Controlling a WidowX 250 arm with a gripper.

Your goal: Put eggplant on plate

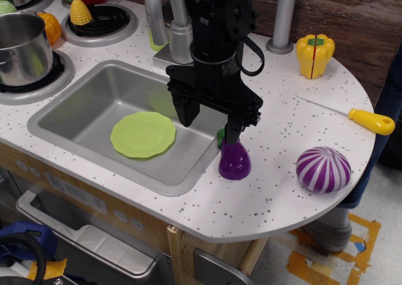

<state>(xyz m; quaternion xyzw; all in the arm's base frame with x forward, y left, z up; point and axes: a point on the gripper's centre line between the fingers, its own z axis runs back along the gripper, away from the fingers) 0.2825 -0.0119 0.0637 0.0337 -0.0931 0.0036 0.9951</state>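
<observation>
The eggplant (234, 161), small, glossy and purple with a green stem cap, stands on the speckled counter just right of the sink's right rim. The light-green plate (143, 134) lies flat on the sink floor, to the left of the eggplant. My black gripper (210, 123) hangs open over the sink's right edge, with nothing between its fingers. One finger (233, 131) is right above the eggplant's stem and hides part of it. The other finger (186, 112) is over the sink, near the plate's right rim.
The metal sink (81, 103) is sunk into the counter. A purple-and-white striped round toy (323, 169) lies right of the eggplant. A yellow pepper (315, 55) and a yellow-handled tool (372, 120) are further back right. A faucet (181, 34), pot (22, 46) and corn (80, 12) stand behind and left.
</observation>
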